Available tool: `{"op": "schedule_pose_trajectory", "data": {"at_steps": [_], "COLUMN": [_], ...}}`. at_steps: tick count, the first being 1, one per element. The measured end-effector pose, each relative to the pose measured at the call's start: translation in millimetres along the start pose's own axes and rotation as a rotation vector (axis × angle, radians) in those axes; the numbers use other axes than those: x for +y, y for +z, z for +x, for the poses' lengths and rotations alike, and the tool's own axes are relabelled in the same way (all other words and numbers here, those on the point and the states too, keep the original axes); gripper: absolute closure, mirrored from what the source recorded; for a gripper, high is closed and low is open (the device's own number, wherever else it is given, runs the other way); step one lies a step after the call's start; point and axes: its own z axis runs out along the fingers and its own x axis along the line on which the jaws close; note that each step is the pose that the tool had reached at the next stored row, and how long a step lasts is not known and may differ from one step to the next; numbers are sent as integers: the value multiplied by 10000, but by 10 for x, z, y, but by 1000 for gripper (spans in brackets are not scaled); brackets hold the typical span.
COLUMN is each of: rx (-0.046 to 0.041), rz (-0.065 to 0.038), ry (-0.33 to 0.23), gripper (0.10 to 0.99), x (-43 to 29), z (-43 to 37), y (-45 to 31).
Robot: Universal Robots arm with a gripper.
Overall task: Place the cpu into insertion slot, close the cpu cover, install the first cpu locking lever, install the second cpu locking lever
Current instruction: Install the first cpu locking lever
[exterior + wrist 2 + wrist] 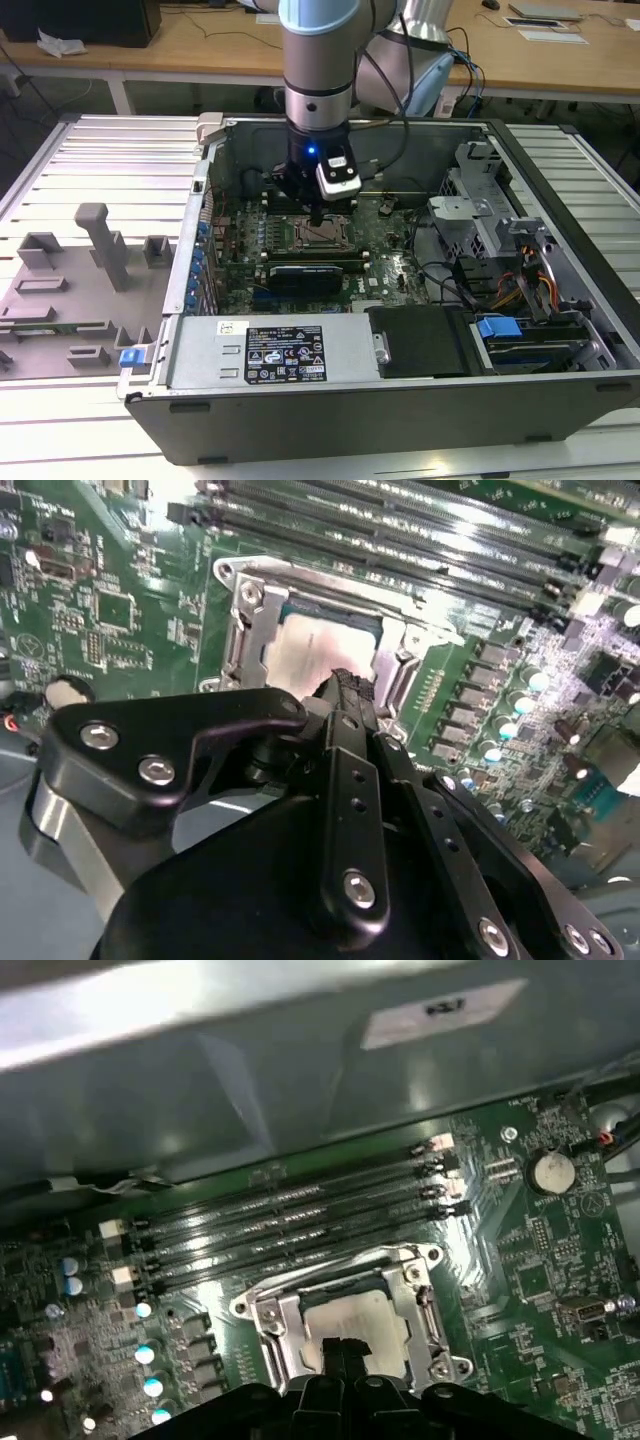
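Silver-grey cpu (352, 1328) already seated flat in socket on motherboard (390, 250); placement looks done. Dull metal top, square, faint pinkish sheen in second wrist view. Cpu cover (272, 1330), silvery frame with big window, appears down around chip, though can't confirm fully shut. Locking levers: can't tell if latched. My tool (347, 687) low over socket, tips together just above or touching chip edge, gripping nothing I can see. Memory slots (290, 1225) beside socket.

Grey cpu (355, 1322) — under closed cpu cover (268, 1322)
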Motion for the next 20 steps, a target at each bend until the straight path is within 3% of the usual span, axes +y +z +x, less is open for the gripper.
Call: {"op": "schedule_pose_trajectory", "data": {"at_steps": [1,2,7,12,15,17,20], "rx": [112,141,195,223,223,217,192], "rz": [31,33,-11,-32,-25,9,210], "ry": [-7,-196,-1643,-2271,-2289,-2292,-2297], "gripper": [980,980,980,980,980,980,980], "x": [8,8,9,15,19,21,19], "z": [-44,-47,-51,-71,-75,-78,-80], "y": [2,2,9,9,-93,-142,-188]}}
